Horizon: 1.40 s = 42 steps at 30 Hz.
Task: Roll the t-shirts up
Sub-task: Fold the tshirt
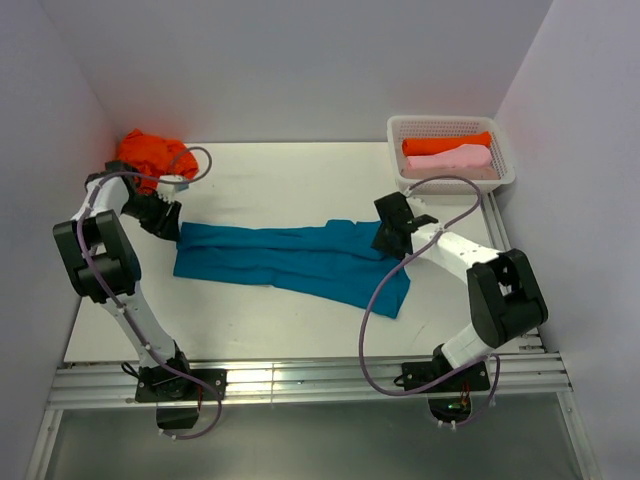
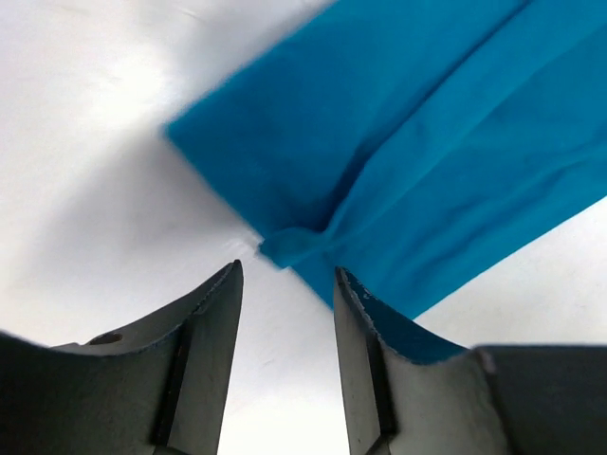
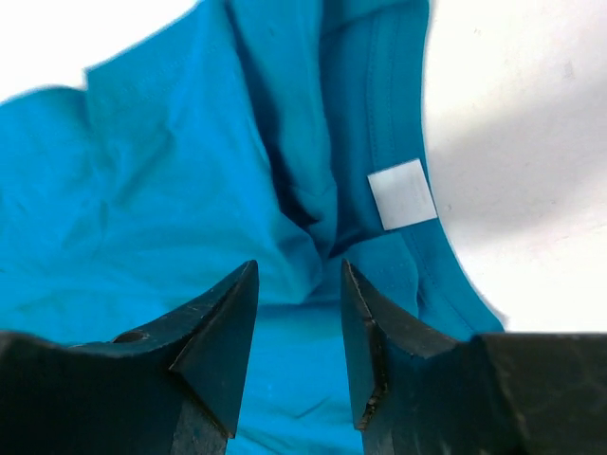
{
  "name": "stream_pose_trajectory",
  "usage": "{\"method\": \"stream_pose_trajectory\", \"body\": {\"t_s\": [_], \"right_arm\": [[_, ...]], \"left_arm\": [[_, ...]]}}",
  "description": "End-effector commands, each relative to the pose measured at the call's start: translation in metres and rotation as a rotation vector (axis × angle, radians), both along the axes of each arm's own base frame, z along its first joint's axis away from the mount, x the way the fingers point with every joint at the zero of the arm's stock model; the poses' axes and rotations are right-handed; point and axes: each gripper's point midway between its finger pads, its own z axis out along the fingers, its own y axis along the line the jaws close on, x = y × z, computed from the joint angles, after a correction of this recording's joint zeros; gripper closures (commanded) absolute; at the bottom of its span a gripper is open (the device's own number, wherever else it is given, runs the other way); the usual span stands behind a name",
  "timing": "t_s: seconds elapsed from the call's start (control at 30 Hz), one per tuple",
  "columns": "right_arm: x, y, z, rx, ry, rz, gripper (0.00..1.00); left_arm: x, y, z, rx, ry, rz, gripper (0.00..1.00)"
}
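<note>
Teal cloth, the t-shirt [image 1: 290,258], lies folded into a long narrow band on the worktop [image 1: 280,180], one arm at each end (narrowed like that, I'd guess, so it rolls evenly). The left tool [image 2: 285,275] stands parted and grips nothing, with a puckered corner of the cloth just ahead of its tips. The right tool [image 3: 299,270] is parted and empty too, the collar's white label [image 3: 402,193] ahead to its right. Beyond it, a white basket [image 1: 505,160] holds an orange roll [image 1: 445,143] and a pink roll [image 1: 450,158]. A loose orange shirt [image 1: 152,155] waits beyond the left tool.
</note>
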Motion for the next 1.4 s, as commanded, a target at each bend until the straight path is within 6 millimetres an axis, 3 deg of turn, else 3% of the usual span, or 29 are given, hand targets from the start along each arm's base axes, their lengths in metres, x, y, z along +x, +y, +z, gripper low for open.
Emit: {"method": "stream_pose_trajectory", "body": {"t_s": [0.0,0.2,0.23,0.27,0.3,0.43,0.87,1.13,1.3,1.37], "right_arm": [[0.028,0.0,0.046,-0.019,-0.11,-0.009,0.52],[0.072,0.003,0.057,-0.027,-0.108,0.008,0.52],[0.078,0.005,0.056,-0.022,-0.103,0.015,0.53],[0.08,0.004,0.04,-0.038,-0.056,0.022,0.53],[0.092,0.006,0.046,-0.036,-0.069,0.022,0.54],[0.107,0.005,0.029,-0.044,-0.024,0.023,0.54],[0.106,-0.001,-0.01,-0.021,0.048,0.011,0.55],[0.109,0.001,-0.014,0.006,0.043,0.016,0.75],[0.11,0.001,0.0,0.025,-0.003,0.019,0.95],[0.107,0.002,0.011,0.039,-0.033,0.018,0.97]], "left_arm": [[0.018,0.005,0.044,-0.057,-0.082,0.035,0.51],[0.033,0.023,0.062,-0.052,-0.12,0.109,0.48],[0.034,0.024,0.062,-0.051,-0.122,0.118,0.48],[0.035,0.024,0.063,-0.052,-0.124,0.124,0.48],[0.036,0.024,0.062,-0.058,-0.122,0.126,0.48],[0.041,0.023,0.065,-0.072,-0.122,0.135,0.48],[0.042,0.024,0.063,-0.073,-0.118,0.13,0.49],[0.041,0.023,0.06,-0.076,-0.106,0.128,0.5],[0.04,0.023,0.058,-0.079,-0.099,0.131,0.51],[0.04,0.024,0.058,-0.078,-0.101,0.131,0.51]]}}
